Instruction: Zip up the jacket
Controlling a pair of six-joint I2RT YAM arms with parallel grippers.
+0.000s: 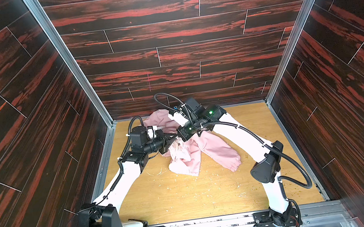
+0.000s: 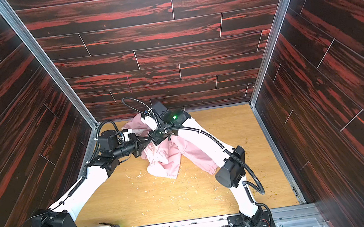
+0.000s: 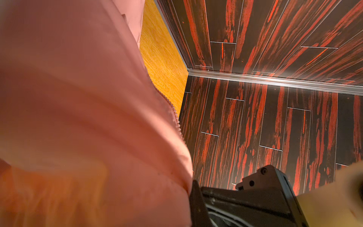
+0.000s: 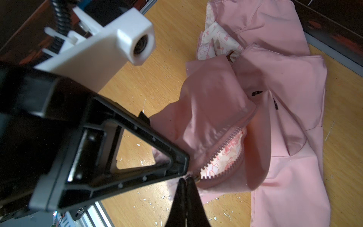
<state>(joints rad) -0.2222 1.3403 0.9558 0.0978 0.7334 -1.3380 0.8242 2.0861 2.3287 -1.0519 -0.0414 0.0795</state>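
Jacket (image 1: 189,156) is crumpled on the wooden table (image 1: 187,197) near the back wall, between both arms. Left gripper (image 4: 180,165) is clamped shut on hem fabric just beside the zipper slider (image 4: 197,177), which is pinched by the fully closed right gripper (image 4: 186,183). Open teeth (image 4: 222,147) are seen running away from the right tips toward the collar, so the pull is judged along that line.

In both top views the right arm (image 1: 198,121) covers the jacket's (image 1: 216,148) middle. Blurred pink fabric in the left wrist view covers the left gripper's (image 1: 174,141) fingertips.
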